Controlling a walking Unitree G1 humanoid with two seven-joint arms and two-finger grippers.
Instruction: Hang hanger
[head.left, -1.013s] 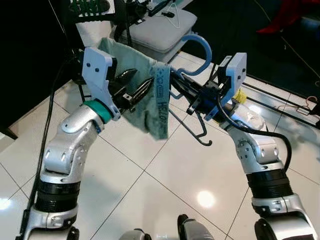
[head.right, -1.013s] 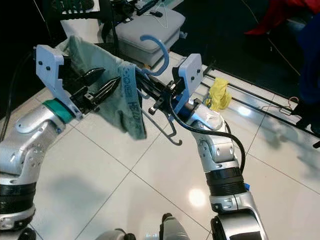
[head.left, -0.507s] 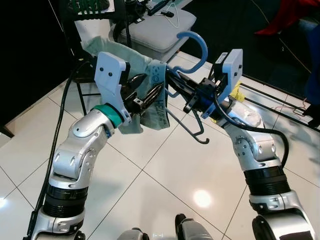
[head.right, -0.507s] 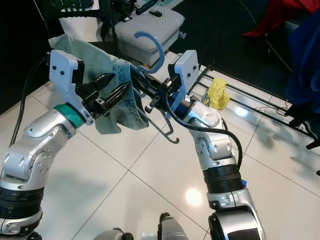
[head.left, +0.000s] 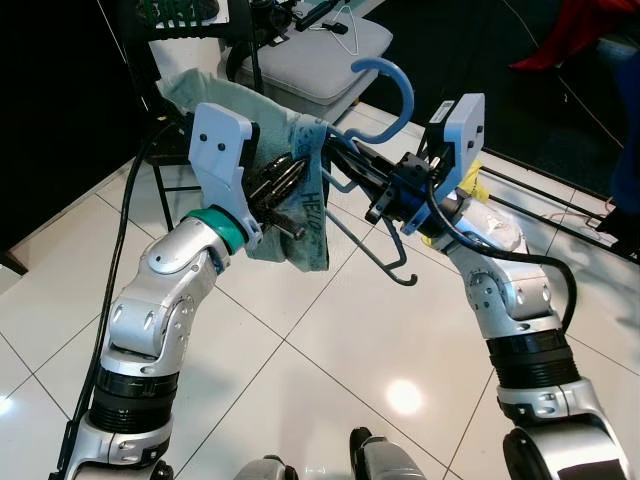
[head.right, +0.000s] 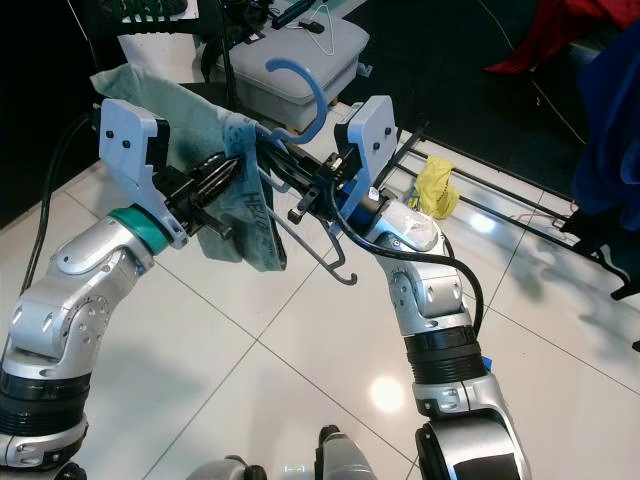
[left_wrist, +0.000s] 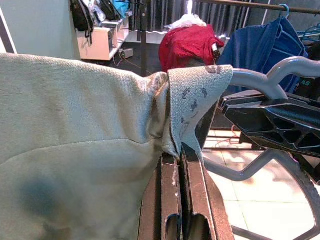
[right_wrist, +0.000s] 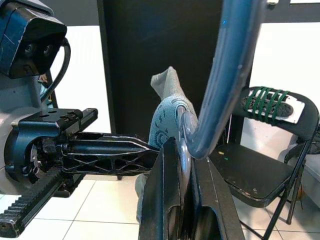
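Left hand (head.left: 283, 178) now clamped on cloth (head.left: 306, 215); right hand (head.left: 345, 165) grips hanger (head.left: 392, 85).

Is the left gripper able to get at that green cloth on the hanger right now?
Yes, it seems already there: the left gripper has its fingers shut on the green cloth draped over the blue hanger, which the right gripper holds beside it. Nothing stands between them.

Both arms are silver with ribbed black bands near the shoulders. The left arm (head.left: 160, 300) has a teal wrist ring; the right arm (head.left: 505, 295) carries a looping black cable. Each wrist bears a pale-blue camera plate and black lattice fingers.
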